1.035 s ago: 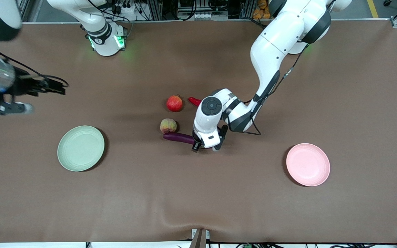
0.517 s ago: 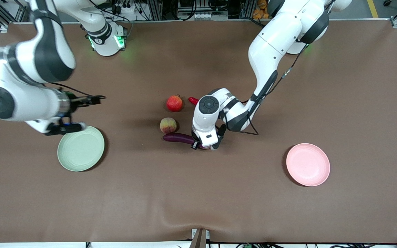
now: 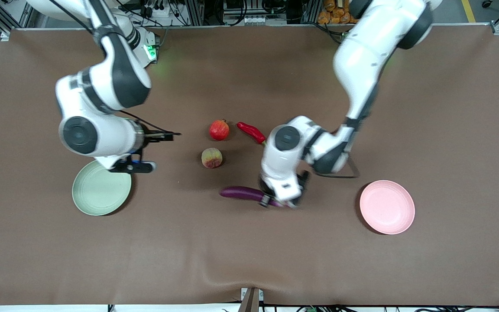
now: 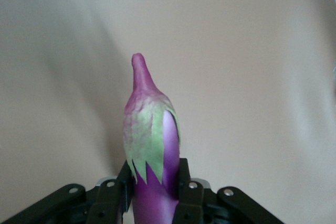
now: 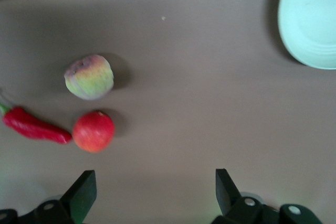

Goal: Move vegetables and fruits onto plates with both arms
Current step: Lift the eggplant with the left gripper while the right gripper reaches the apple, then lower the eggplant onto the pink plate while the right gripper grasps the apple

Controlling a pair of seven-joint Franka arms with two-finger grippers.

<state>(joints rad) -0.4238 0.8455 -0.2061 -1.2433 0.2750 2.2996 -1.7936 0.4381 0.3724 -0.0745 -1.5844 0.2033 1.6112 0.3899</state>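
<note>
My left gripper [image 3: 277,201] is shut on the stem end of the purple eggplant [image 3: 241,193], holding it low over the brown table between the peach [image 3: 211,157] and the pink plate [image 3: 387,207]. In the left wrist view the eggplant [image 4: 149,129] sits clamped between both fingers of the left gripper [image 4: 155,177]. My right gripper [image 3: 165,149] hangs open and empty over the table between the green plate [image 3: 101,186] and the fruits. The right wrist view shows that gripper [image 5: 155,184], the peach [image 5: 89,76], the pomegranate [image 5: 93,131], the chili [image 5: 34,126] and the green plate [image 5: 312,19].
The pomegranate [image 3: 219,130] and the red chili [image 3: 251,132] lie side by side, farther from the front camera than the peach. Both plates hold nothing. Bare brown table surrounds everything.
The left gripper closed on the eggplant and carried it toward the front camera and the pink plate, uncovering the chili. The right arm swung in from the table's end toward the fruits.
</note>
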